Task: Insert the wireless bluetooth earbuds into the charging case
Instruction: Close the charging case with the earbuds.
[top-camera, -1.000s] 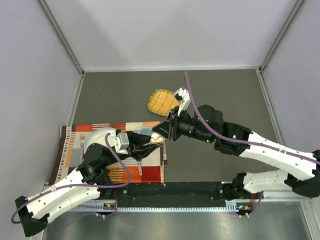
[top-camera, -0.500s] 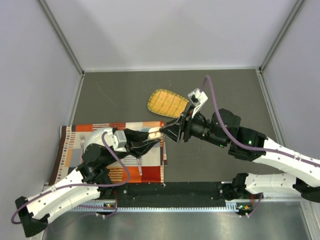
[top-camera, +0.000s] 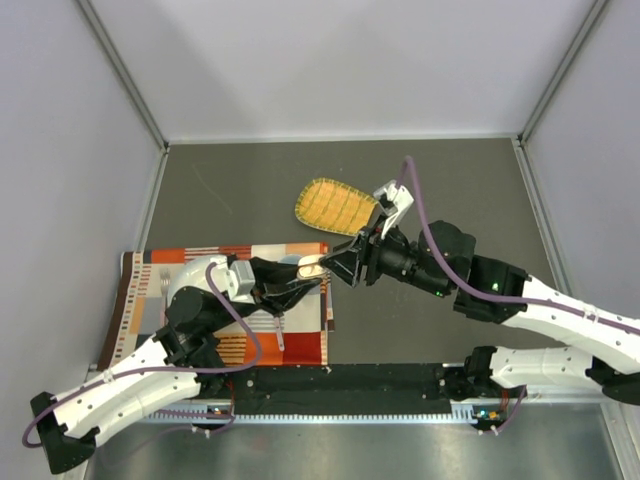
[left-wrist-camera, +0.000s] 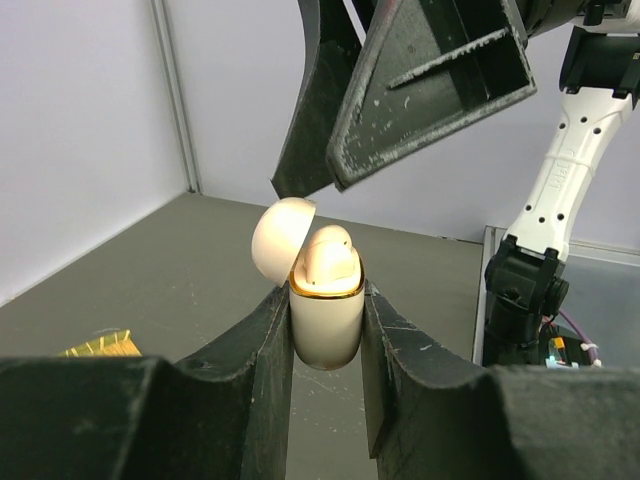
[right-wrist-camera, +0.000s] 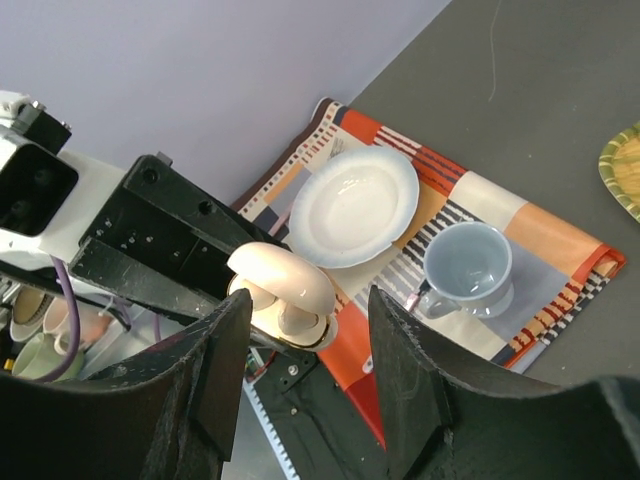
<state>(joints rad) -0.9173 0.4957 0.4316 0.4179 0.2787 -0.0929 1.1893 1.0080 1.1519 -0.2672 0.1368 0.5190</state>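
Observation:
My left gripper (left-wrist-camera: 326, 298) is shut on the cream charging case (left-wrist-camera: 326, 325), holding it upright above the cloth. The case has a gold rim and its lid (left-wrist-camera: 282, 232) is tipped open. An earbud (left-wrist-camera: 328, 255) sits in the case; the right wrist view shows two earbuds (right-wrist-camera: 300, 318) in the case (right-wrist-camera: 330, 330) under the lid (right-wrist-camera: 280, 272). My right gripper (right-wrist-camera: 307, 300) is open, its fingers (left-wrist-camera: 430, 90) standing just above and to either side of the case. From above, the case (top-camera: 312, 266) lies between both grippers' tips.
A striped cloth (right-wrist-camera: 520, 215) carries a white plate (right-wrist-camera: 352, 205) and a pale blue cup (right-wrist-camera: 468, 265). A yellow woven tray (top-camera: 332, 205) lies on the grey table behind the grippers. Several mugs (right-wrist-camera: 40, 320) show at the left edge of the right wrist view.
My right gripper has opened and drawn back to the right, away from the case. The left gripper has kept the case in place.

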